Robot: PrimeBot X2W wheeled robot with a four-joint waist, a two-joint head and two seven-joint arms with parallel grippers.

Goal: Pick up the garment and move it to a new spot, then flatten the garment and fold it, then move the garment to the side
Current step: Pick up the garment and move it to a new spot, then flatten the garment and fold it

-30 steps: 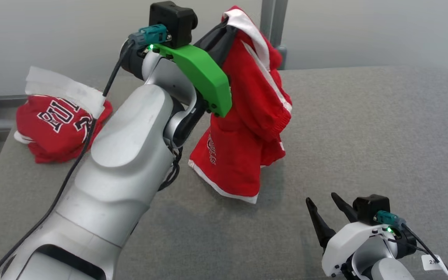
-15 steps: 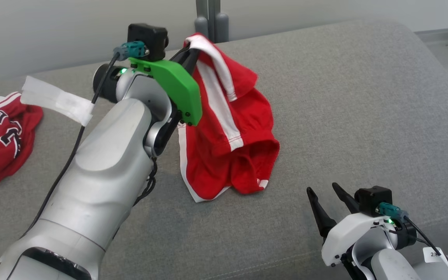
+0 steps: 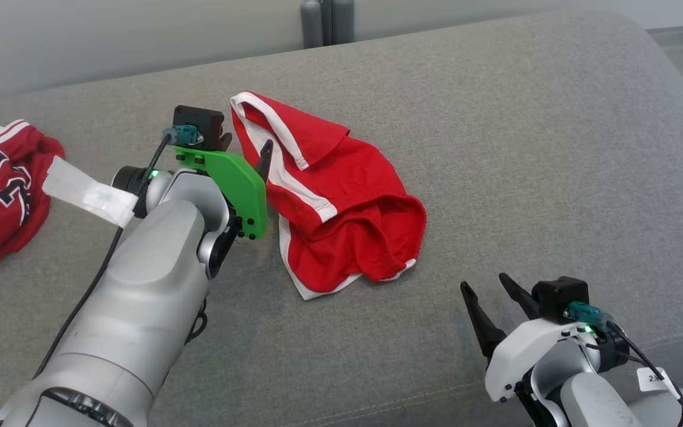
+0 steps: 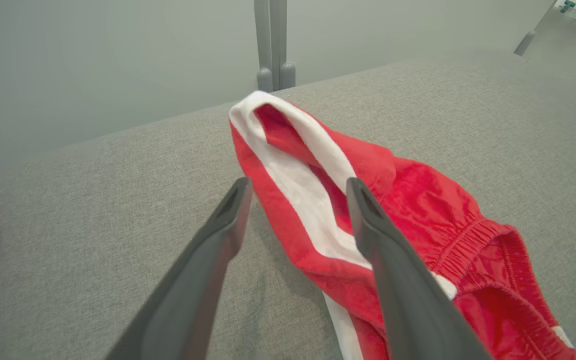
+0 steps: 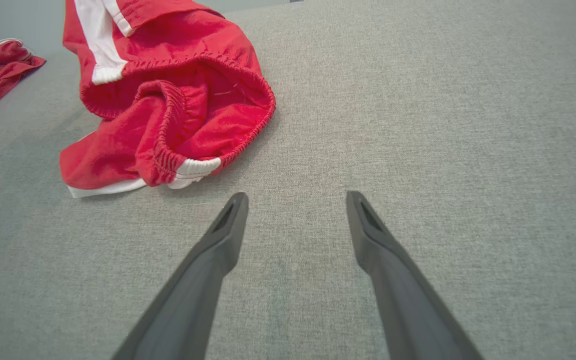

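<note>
Both left gripper (image 4: 298, 184) and right gripper (image 3: 485, 282) wide; garment (image 3: 341, 201) on grey surface (image 3: 555, 178), wall (image 3: 110, 35) behind

Even soft light, faint shadows

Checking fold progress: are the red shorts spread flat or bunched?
Bunched. The red shorts lie crumpled on the grey surface, with the top edge flipped over and the elastic waistband gaping open.

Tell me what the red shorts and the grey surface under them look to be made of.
Shorts: probably soft synthetic sports cloth, slightly shiny, going by its limp folds and gathered elastic waistband. Surface: matte woven upholstery fabric, its weave grain visible; what lies beneath cannot be told.
</note>
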